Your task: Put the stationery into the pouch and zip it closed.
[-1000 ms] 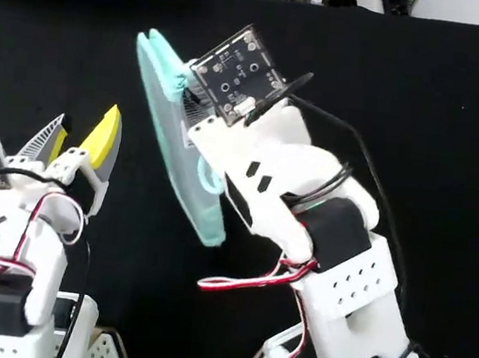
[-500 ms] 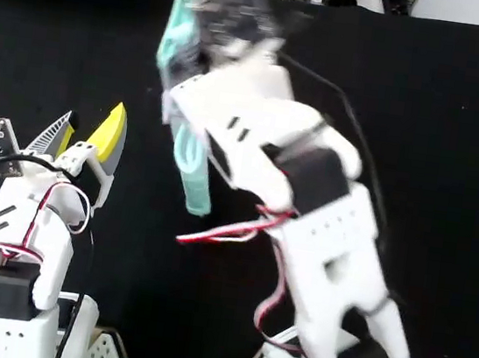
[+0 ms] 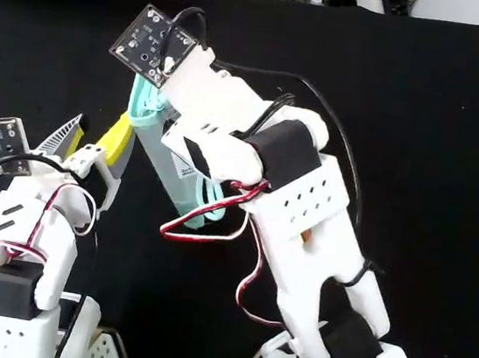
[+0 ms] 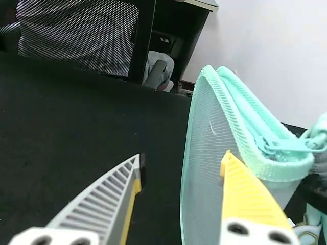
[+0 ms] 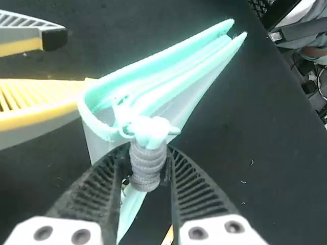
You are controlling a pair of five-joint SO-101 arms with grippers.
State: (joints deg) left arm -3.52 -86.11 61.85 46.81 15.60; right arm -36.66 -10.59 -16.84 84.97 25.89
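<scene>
Upper left of centre in the high view: mint-green mesh zip pouch [image 3: 158,158], over the black table cloth [image 3: 432,125], held on edge and tilted, running from upper left down toward frame centre. The right gripper [image 5: 145,153] has its black ribbed fingers [image 5: 97,189] closed to a narrow gap, clamping the grey ribbed zipper pull [image 5: 147,166] at the pouch's upper-left end. The left gripper [image 4: 181,158] sits lower left in the high view, spread wide, gripping nothing. Its yellow finger [image 4: 245,196] lies along the pouch's mesh face, tip near the zipper end. Contact looks likely, but I can't confirm it from these angles. The other grey-and-yellow finger [image 4: 102,204] is well apart from the pouch, over bare cloth.
</scene>
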